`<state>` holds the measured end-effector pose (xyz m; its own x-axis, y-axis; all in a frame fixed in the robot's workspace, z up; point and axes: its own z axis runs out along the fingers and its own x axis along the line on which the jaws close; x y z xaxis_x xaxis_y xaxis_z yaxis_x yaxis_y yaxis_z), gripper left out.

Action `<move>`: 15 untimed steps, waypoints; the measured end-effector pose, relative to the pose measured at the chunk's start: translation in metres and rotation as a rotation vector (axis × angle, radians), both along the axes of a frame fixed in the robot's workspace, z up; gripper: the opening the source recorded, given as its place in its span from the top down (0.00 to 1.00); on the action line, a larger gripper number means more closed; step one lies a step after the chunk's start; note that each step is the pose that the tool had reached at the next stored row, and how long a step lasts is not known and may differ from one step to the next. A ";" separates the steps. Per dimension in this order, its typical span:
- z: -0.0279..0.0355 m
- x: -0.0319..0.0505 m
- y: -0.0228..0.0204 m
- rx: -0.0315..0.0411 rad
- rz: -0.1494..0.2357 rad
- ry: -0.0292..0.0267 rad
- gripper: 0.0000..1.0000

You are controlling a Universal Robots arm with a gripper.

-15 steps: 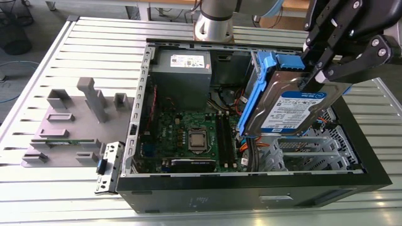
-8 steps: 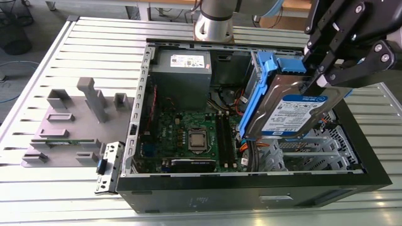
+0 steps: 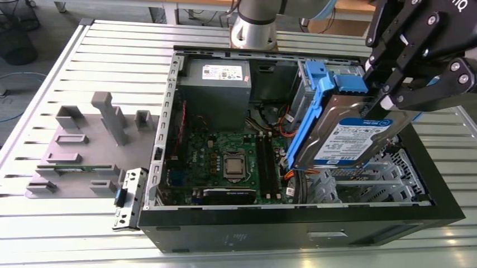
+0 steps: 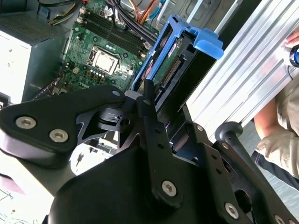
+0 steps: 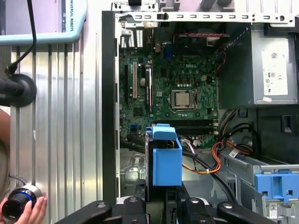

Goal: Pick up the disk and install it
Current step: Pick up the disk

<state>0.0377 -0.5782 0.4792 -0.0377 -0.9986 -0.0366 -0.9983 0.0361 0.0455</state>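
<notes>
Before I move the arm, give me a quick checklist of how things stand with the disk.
1. Grip: ok. The pincer is shut on the disk, which it holds above the open case.
2. Blue side rails: ok, they are on the disk.
3. Disk attitude: not ok if it should be level. It hangs steeply tilted in the exterior view.
4. Orange cables in the case near the disk: cannot tell whether they clear it.
5. Person's hand: ok. It is outside the case, over the slatted table.
</notes>
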 end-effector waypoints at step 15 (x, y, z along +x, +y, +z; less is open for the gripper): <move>-0.0046 0.0327 -0.0003 0.0003 0.000 0.0015 0.65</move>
